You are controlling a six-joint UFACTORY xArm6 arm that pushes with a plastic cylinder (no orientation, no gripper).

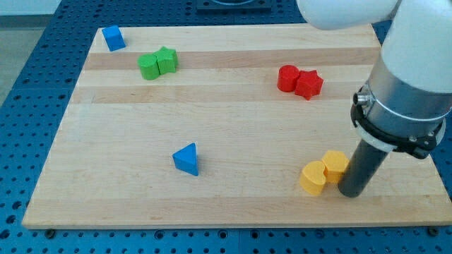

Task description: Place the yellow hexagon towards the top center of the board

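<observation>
The yellow hexagon [333, 163] lies at the lower right of the wooden board [233, 123]. A second yellow block, rounded like a heart [312, 178], touches its lower left side. My tip [351, 193] rests on the board just to the lower right of the yellow hexagon, right beside it or touching it. The rod hides part of the hexagon's right side. The arm's white and grey body fills the view's right above it.
A red cylinder [287, 77] and a red star [308, 84] sit together at the upper right. Two green blocks [157, 63] sit at the upper left. A blue block [112, 37] is at the top left corner. A blue triangle [186, 159] lies left of centre, low.
</observation>
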